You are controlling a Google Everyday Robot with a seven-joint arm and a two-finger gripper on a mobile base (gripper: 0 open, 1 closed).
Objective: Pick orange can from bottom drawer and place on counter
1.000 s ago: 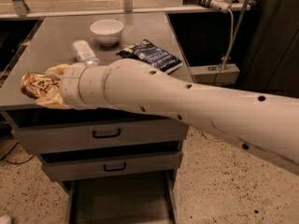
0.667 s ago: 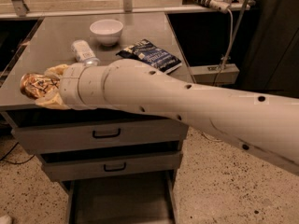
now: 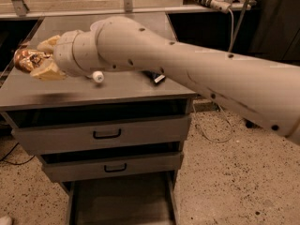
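So the big cream-coloured arm [image 3: 187, 74] comes in from the right edge and stretches pretty much level across the whole desk [image 3: 70, 90], slightly uphill toward the left. It's a fat tube with little dark holes dotted along it, then a ringed wrist section, and it covers most of the desk's middle.

The claw [image 3: 36, 60] ends up out at the desk's left edge, pointing left. Its two pale fingers [image 3: 47, 72] sit one above and one below the orange can [image 3: 24, 60], clamped onto it. The can is shiny and crinkly and sticks out past the fingertips. It looks like it's held a bit above the surface, since there's a dark smear of shadow on the desk under the wrist, but I can't say for sure whether it's touching.

A white bottle cap [image 3: 97, 76] pokes out from under the arm, and the corner of a dark packet [image 3: 157, 77] shows a bit further right. Any print on either is too small to read, same for the can.

Down below, the bottom drawer [image 3: 122, 200] is pulled open with its dark floor showing, under two slightly open drawers [image 3: 107, 134].
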